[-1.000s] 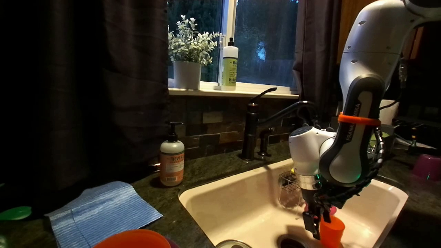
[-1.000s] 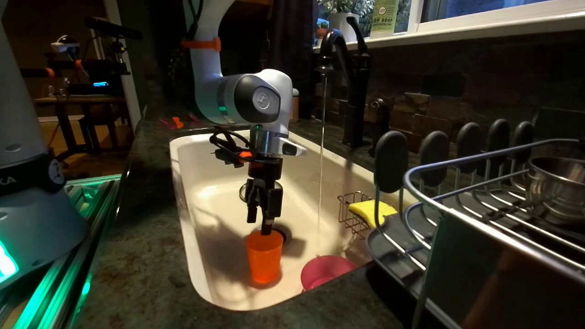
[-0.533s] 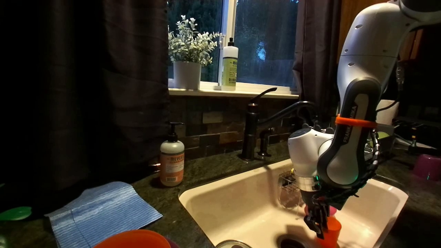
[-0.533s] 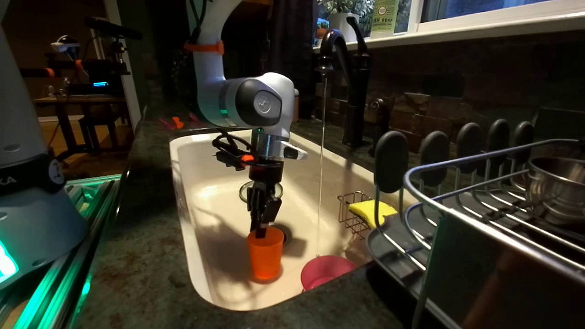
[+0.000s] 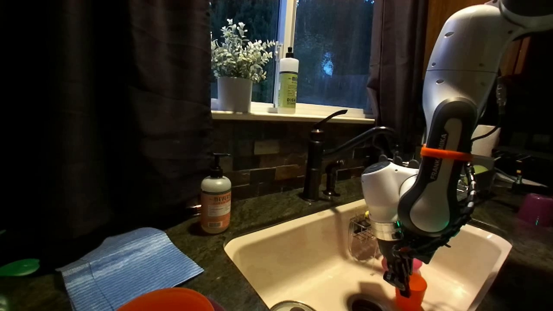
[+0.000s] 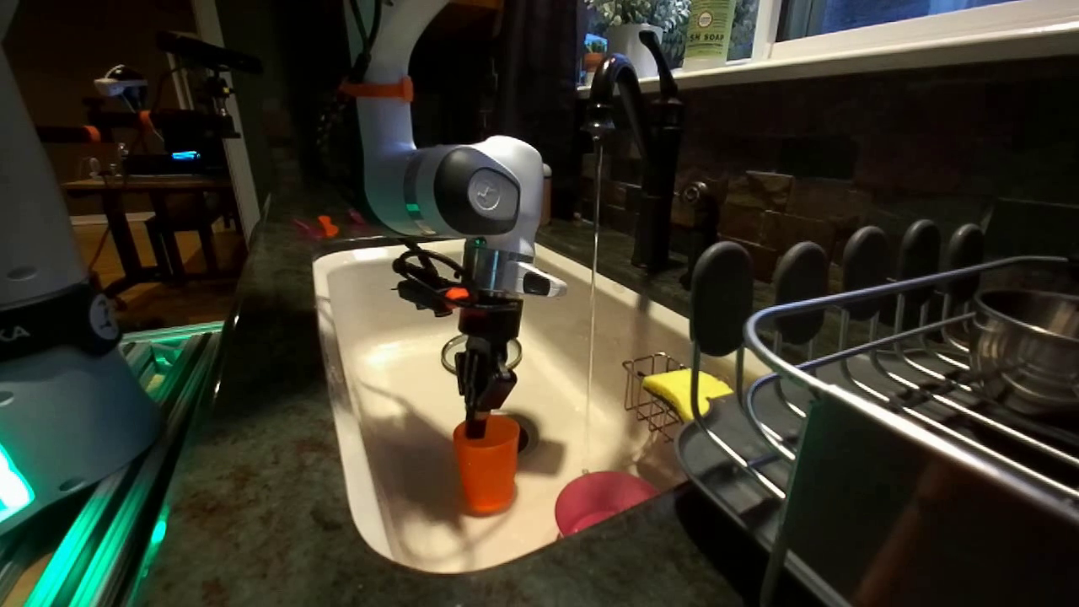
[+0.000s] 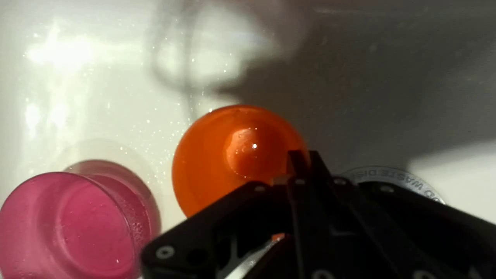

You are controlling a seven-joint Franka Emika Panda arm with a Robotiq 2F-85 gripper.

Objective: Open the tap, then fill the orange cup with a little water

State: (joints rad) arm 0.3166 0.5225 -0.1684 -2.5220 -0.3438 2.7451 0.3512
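Observation:
The orange cup (image 6: 487, 476) stands upright in the white sink, near the drain. My gripper (image 6: 478, 421) is shut on its rim, one finger inside the cup and one outside, as the wrist view shows with the cup (image 7: 205, 159) just left of the gripper (image 7: 309, 164). Whether the cup's base rests on the sink floor I cannot tell. At the back of the sink rises the dark tap (image 6: 656, 194), its spout arching over the basin. A thin stream of water (image 6: 593, 270) falls from it, well away from the cup.
A pinkish-red cup (image 6: 600, 506) lies in the sink beside the orange one. On the sink's tap side hangs a wire holder with a yellow sponge (image 6: 684, 393). A dish rack (image 6: 809, 384) borders the sink, and a soap bottle (image 5: 216, 207) stands on the counter.
The gripper has come down a little and its fingers have closed on the cup's rim. The cup has shifted slightly. Water keeps running from the tap.

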